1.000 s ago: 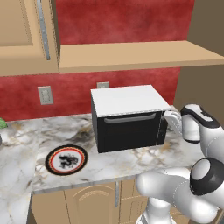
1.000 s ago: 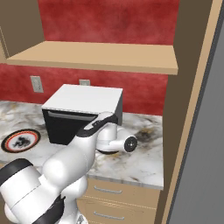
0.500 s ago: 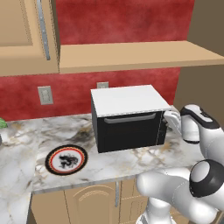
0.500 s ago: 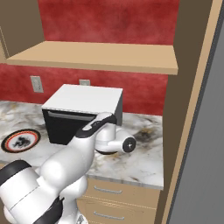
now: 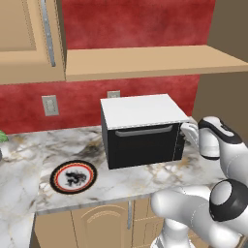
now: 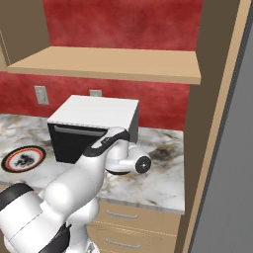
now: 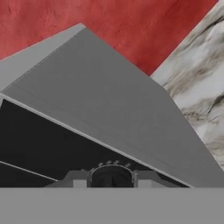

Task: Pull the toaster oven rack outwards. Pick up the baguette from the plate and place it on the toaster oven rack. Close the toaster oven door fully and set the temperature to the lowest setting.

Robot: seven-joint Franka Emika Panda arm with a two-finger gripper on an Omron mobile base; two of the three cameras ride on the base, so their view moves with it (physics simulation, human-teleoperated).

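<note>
The black toaster oven (image 5: 140, 109) with its white top stands on the marble counter, and its door (image 5: 140, 147) is shut flat, the grey handle bar (image 5: 144, 131) along its top edge. The rack and the baguette are hidden. Left of the oven lies the red-rimmed plate (image 5: 73, 177), bare of bread. My gripper (image 5: 185, 133) is at the oven's dark control strip on its right front. In the hand view its fingers (image 7: 78, 180) sit tight on either side of a ridged dark knob (image 7: 110, 175), below the oven's grey side (image 7: 100, 87). My arm hides the oven's right front (image 6: 96, 111) in the right base view.
A wooden shelf (image 5: 145, 60) hangs low over the oven, with an upper cabinet (image 5: 24, 38) to its left. A tall wooden panel (image 6: 217, 123) closes the counter's right end. A wall outlet (image 5: 49, 105) and a bit of green (image 5: 2, 136) are at the far left.
</note>
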